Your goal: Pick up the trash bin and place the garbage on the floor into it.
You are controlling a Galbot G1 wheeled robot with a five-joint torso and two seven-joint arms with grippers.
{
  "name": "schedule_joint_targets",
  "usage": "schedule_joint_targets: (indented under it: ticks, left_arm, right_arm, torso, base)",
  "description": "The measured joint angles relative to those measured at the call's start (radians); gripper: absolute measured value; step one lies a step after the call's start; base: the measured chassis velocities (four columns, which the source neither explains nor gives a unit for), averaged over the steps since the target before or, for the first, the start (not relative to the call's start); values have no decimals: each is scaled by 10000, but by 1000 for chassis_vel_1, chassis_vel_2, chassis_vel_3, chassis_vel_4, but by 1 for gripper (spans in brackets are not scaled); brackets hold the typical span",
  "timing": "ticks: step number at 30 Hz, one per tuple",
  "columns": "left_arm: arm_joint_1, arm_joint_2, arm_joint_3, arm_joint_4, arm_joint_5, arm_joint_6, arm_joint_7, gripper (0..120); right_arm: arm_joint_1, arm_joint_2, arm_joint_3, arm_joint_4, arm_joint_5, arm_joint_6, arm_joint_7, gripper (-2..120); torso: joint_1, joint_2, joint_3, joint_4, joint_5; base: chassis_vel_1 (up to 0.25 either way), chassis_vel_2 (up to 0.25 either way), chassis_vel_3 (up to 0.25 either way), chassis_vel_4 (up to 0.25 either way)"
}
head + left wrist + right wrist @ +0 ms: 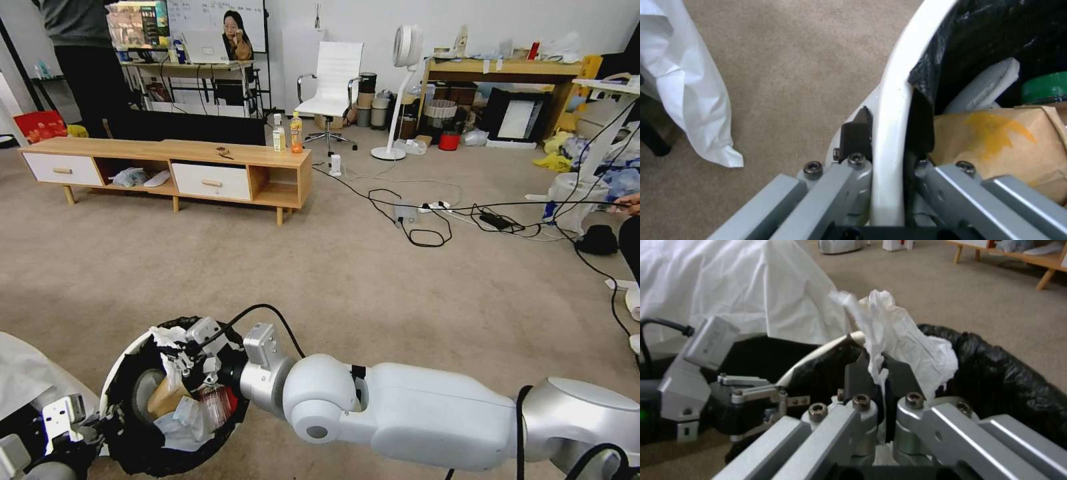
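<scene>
Over beige carpet (347, 280), left pincer (887, 140) clamping trash bin (127, 360) rim, right pincer (878, 373) pinching tissue (902, 340)

Beige-grey short-pile carpet floor (280, 280). On it: low wooden cabinet with white drawers (173, 170), tangled black cables (427, 217), white pedestal fan (400, 87).

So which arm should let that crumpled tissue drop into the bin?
The right. Its gripper is shut on the crumpled white tissue, above the round white plastic bin with the black bag. The left gripper is clamped on the bin's rim, holding it.
</scene>
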Motion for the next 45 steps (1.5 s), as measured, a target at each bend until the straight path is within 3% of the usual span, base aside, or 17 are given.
schedule_joint_targets:
  ticks: [24,29,35,39,42,45]
  left_arm:
    - [-100,15,60,149,36,0,9,1]
    - [-106,19,65,168,36,0,9,1]
    - [-114,38,60,221,36,0,9,1]
    - [-119,41,59,235,38,0,9,1]
    - [-121,29,67,241,50,0,12,1]
    - [-122,25,67,252,57,0,12,1]
  right_arm:
    - [-745,-96,-325,-251,-326,-151,517,1]
    - [-856,-162,-313,-265,-387,-148,546,17]
    - [-889,-319,-204,-145,-433,-149,548,46]
    - [-889,-350,-164,-85,-431,-158,552,54]
    - [-866,-424,-48,127,-410,-179,561,73]
    - [-843,-481,-3,252,-352,-207,587,80]
  torso:
    - [0,1,0,-1,0]
    - [0,0,0,0,0]
    - [0,0,0,0,0]
    - [0,0,0,0,0]
    - [0,0,0,0,0]
    - [0,0,0,0,0]
  base:
    - [0,0,0,0]
    - [0,0,0,0]
    - [0,0,0,0]
    - [0,0,0,0]
    - [0,0,0,0]
    - [0,0,0,0]
